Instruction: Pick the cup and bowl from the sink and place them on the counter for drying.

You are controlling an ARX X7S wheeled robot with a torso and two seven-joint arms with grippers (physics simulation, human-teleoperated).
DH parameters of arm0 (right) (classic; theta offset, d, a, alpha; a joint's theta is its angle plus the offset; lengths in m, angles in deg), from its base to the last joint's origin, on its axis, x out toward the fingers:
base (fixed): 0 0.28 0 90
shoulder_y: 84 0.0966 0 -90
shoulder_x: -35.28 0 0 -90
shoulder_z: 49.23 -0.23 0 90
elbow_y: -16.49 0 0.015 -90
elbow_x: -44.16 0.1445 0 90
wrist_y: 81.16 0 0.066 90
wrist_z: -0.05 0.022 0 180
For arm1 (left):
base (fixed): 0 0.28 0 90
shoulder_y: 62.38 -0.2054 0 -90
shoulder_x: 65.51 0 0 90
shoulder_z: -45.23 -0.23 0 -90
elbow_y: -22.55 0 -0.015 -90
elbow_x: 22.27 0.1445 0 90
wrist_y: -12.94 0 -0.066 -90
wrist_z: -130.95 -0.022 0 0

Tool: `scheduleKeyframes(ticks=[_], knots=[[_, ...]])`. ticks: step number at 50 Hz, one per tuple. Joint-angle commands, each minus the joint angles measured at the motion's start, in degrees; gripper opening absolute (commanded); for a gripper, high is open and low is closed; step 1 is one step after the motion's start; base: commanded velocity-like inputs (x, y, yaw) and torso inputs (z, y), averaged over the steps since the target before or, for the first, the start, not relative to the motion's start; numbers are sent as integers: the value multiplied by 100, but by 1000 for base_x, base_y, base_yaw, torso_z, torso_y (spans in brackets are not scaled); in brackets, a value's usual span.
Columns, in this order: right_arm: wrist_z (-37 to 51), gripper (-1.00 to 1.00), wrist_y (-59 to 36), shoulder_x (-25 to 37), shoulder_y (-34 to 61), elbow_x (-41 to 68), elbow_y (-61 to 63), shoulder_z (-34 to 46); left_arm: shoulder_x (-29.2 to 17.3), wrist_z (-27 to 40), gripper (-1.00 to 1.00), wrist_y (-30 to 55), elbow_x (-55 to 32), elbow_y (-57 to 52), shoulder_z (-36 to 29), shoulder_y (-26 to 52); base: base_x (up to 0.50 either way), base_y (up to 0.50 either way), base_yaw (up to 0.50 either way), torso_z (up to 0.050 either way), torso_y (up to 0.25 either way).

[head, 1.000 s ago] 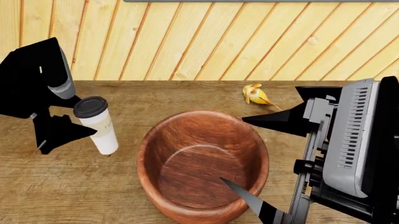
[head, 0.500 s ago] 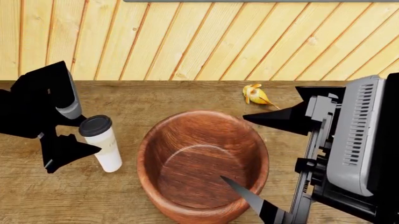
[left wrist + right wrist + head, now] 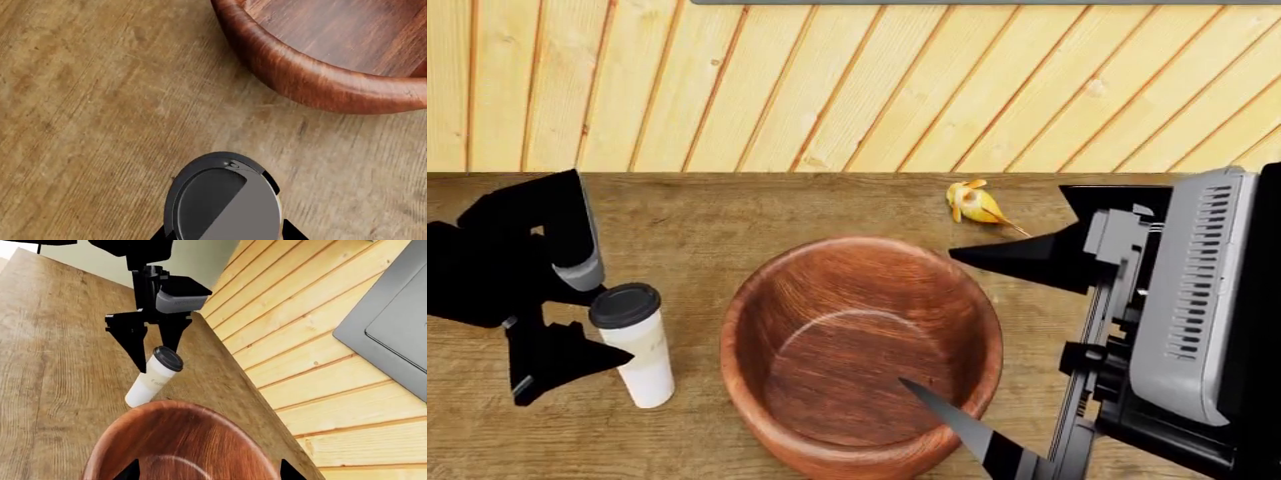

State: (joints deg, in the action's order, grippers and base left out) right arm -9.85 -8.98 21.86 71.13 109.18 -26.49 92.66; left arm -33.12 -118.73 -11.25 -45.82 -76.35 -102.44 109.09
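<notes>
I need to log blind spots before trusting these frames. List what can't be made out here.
- Sink: in no view.
- Cup base touching the counter or not: undecidable in head and right wrist views.
- Left gripper grip on the cup: contact unclear.
- Right gripper: fingers straddle the bowl rim; lower finger cut by frame edge.

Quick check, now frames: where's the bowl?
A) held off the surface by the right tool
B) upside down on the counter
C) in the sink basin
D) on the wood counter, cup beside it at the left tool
D: the bowl sits upright, open side up, on the counter, with the cup apart from it between the left tool's fingers; no sink shows in any view.
</notes>
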Motion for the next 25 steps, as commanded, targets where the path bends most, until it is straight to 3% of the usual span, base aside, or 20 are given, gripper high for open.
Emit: scheduleKeyframes(ticks=[1, 25], knots=[[46, 100, 79, 52, -80, -22, 32, 4, -100, -7, -100, 54, -48, -119, -121, -83, 0, 0, 0, 0, 0], [60, 100, 185, 100, -187, -57, 30, 1, -272, 123, -100, -213, -53, -216, -309, -490, 0, 0, 0, 0, 0]])
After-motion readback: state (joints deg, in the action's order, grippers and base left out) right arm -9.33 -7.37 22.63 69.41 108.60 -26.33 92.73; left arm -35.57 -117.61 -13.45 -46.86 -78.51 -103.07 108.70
